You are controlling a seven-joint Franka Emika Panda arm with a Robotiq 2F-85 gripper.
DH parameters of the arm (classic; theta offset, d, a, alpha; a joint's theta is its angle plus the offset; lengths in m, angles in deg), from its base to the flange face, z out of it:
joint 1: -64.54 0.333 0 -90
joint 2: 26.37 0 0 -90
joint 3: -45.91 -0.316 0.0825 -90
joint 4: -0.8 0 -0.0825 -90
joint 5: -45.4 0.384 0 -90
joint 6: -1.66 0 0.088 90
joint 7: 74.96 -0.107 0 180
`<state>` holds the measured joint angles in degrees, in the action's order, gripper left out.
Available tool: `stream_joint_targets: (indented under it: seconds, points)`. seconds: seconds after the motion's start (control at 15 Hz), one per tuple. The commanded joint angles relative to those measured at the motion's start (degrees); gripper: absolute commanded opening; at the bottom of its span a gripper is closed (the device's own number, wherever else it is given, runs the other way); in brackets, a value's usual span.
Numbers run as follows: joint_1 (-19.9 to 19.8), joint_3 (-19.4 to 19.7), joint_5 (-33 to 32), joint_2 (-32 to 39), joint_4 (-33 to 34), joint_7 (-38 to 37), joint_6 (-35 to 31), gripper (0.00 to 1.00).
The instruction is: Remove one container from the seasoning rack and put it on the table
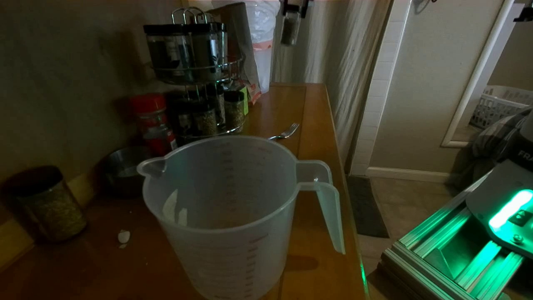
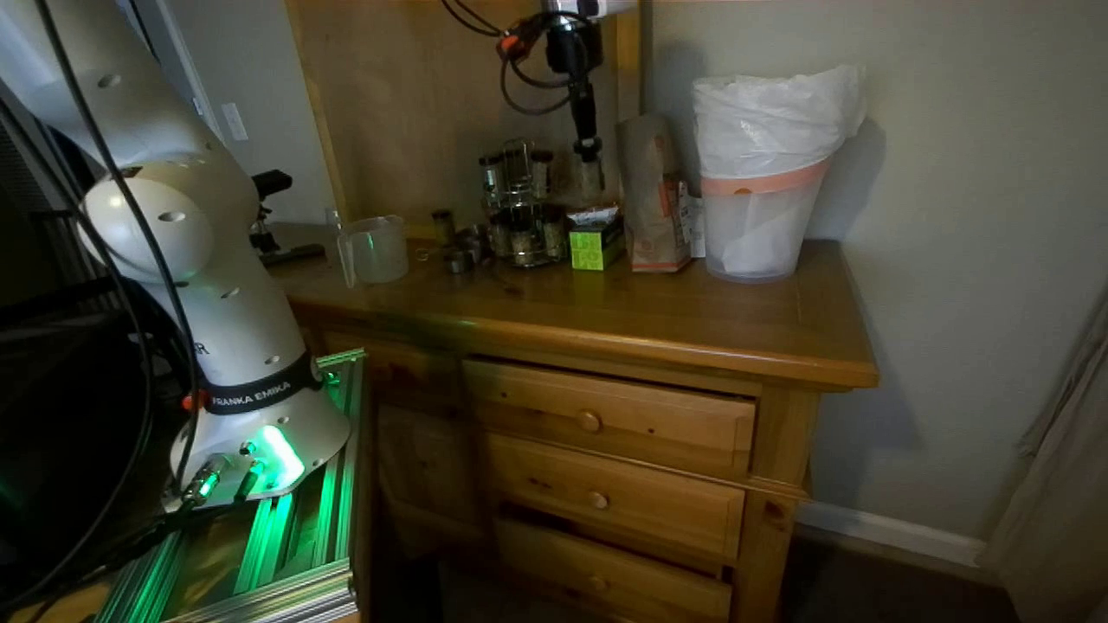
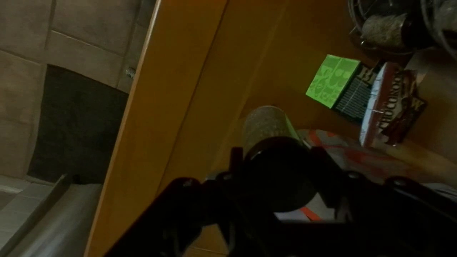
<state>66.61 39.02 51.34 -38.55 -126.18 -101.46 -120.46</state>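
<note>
surface (image 2: 658, 307): smooth wood, slightly glossy | rack (image 1: 212, 66): shiny metal wire | jar (image 1: 290, 31): smooth clear glass | jug (image 1: 225, 254): translucent plastic, satin | fork (image 1: 287, 132): polished metal | bag (image 2: 647, 203): creased matt paper | bin (image 2: 801, 212): translucent plastic | liner (image 2: 766, 130): crinkled plastic film | wrapper (image 3: 392, 103): glossy film | gripper (image 1: 295, 9): matt

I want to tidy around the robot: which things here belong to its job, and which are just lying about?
Part of the job:
the gripper
the spice jar it holds
the seasoning rack
the table

Just lying about:
measuring jug
fork
red-lidded jar
green-and-black box
brown paper bag
bin with white liner
</note>
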Motion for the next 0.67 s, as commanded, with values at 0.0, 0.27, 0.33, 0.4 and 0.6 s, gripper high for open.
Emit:
stream_joint_targets:
  seconds: [0.0,0.27,0.33,0.4,0.6]
  points:
    - [-0.45,0.31,-1.41,8.49,2.04,-1.31,-3.38,0.25]
    - [0.08,1.21,-4.60,14.18,3.04,-6.05,-5.37,0.25]
    - [0.33,1.47,-5.20,15.06,3.15,-7.57,-5.79,0.25]
    - [0.59,1.70,-5.76,15.77,3.06,-9.03,-6.65,0.25]
    - [1.26,2.05,-5.96,17.09,2.96,-12.07,-8.10,0.25]
